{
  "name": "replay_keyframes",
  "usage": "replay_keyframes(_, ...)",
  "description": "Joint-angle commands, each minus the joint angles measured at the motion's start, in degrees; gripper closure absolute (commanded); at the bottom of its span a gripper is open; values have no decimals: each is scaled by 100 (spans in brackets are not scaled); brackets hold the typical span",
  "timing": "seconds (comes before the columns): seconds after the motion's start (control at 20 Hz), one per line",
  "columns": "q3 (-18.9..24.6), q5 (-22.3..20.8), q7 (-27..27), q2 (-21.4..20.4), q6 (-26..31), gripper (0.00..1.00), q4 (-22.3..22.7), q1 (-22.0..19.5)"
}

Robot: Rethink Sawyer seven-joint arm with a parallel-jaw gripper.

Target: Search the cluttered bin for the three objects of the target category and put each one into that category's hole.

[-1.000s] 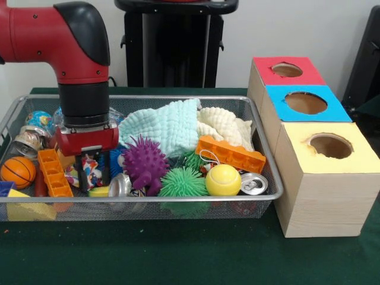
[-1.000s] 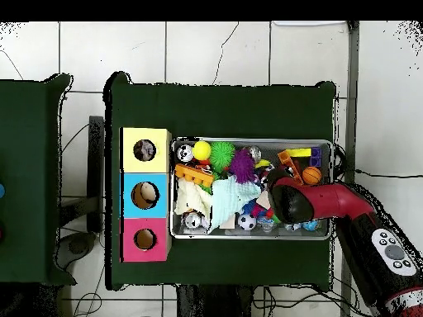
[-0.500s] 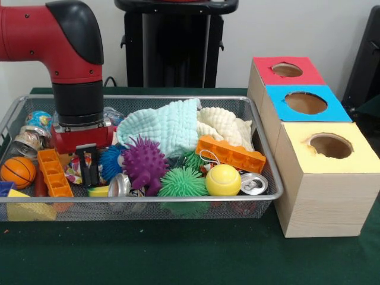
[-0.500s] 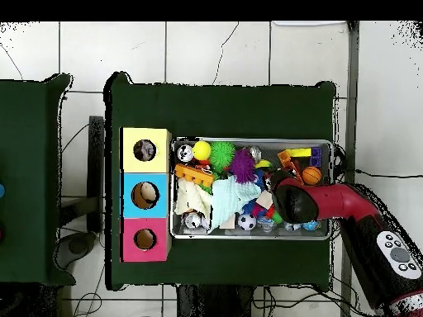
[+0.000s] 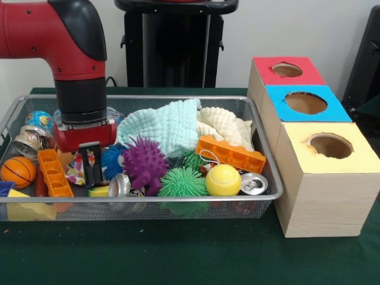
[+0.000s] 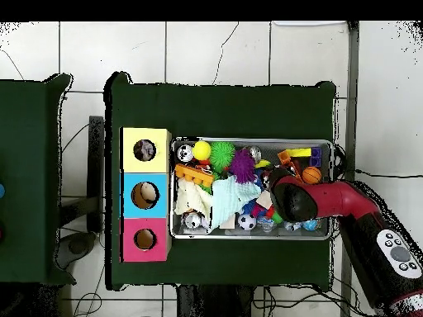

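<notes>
A dark green cloth covers the table (image 5: pixel 178 255), and from overhead we see it sitting on a pale tiled floor (image 6: pixel 215 49) with cables trailing round its edges. We can read no brand, label or writing anywhere; the crushed cans are too small to make out.

On the cloth we have the wire mesh bin (image 5: pixel 261 160), packed full. Beside it, touching its end, stands the wooden box (image 5: pixel 320 202) with three round holes: red top (image 5: pixel 287 70), blue top (image 5: pixel 306 103), yellow top (image 5: pixel 331 145).

The red and black arm (image 5: pixel 77 53) comes down into the bin's left part in the front view. The gripper (image 5: pixel 91 169) hangs low among the clutter, its two dark fingers drawn close together, nearly touching; we cannot tell if anything sits between them.

Around it we see an orange block (image 5: pixel 54 172), a small basketball (image 5: pixel 18 171), a blue spiky ball (image 5: pixel 111 160) just beside the fingers, a purple spiky ball (image 5: pixel 145 163), a green spiky ball (image 5: pixel 182 183), a yellow tennis ball (image 5: pixel 223 179), an orange brick (image 5: pixel 230 153) and a pale green cloth (image 5: pixel 163 126) heaped in the middle.
</notes>
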Motion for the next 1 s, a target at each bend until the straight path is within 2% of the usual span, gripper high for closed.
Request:
replay_keyframes(0.05, 470, -36, -1822, -289, 1011, 100, 264, 61)
replay_keyframes(0.55, 649, -194, -2183, -229, 1253, 100, 160, 49)
replay_keyframes(0.7, 546, -292, -1857, -688, 1207, 100, 290, 225)
replay_keyframes(0.8, 575, -74, -1714, -978, 1402, 100, 413, 263)
replay_keyframes(1.0, 548, 200, -1404, -1284, 1613, 100, 440, 363)
